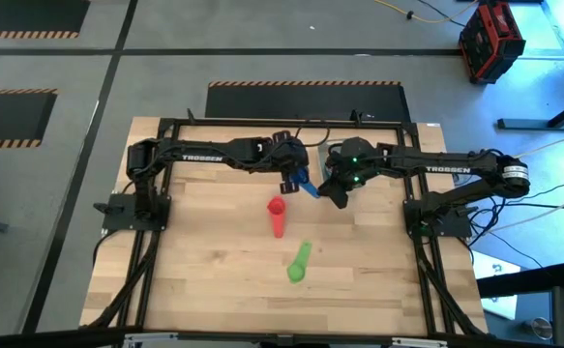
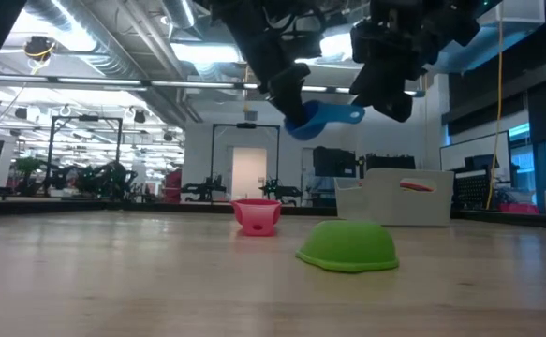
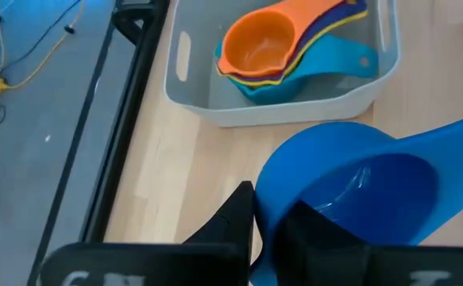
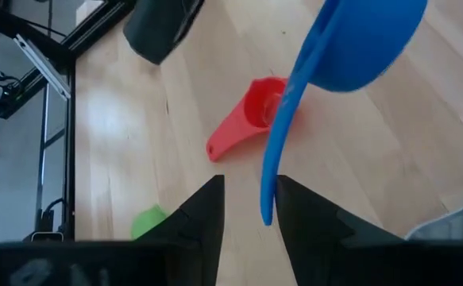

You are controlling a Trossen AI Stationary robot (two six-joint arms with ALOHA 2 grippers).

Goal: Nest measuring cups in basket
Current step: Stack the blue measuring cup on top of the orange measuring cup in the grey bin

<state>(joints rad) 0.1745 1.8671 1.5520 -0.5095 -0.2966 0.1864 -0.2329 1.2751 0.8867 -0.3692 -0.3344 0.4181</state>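
Note:
My left gripper (image 1: 292,177) is shut on the blue measuring cup (image 1: 307,186), held well above the table (image 2: 321,117). My right gripper (image 4: 247,210) is open; its fingers stand on either side of the blue cup's handle end (image 4: 269,199). The basket (image 3: 215,99) stands on the table's far side and holds orange (image 3: 255,44), purple, yellow and teal (image 3: 338,67) cups nested together. The red cup (image 1: 278,215) lies upright on the table. The green cup (image 1: 299,263) lies bowl down (image 2: 347,245) nearer the front. My left gripper holds the blue cup by its bowl wall (image 3: 264,208), opposite the handle. One finger (image 3: 235,218) is outside the bowl and the other inside. The cup is lifted clear, its open side toward the front, the handle pointing away toward my right gripper. My right gripper: whether a finger touches the handle end, I cannot tell.
The table's black frame rail (image 3: 128,119) runs close beside the basket. Bare wooden tabletop (image 1: 214,261) lies around the red and green cups.

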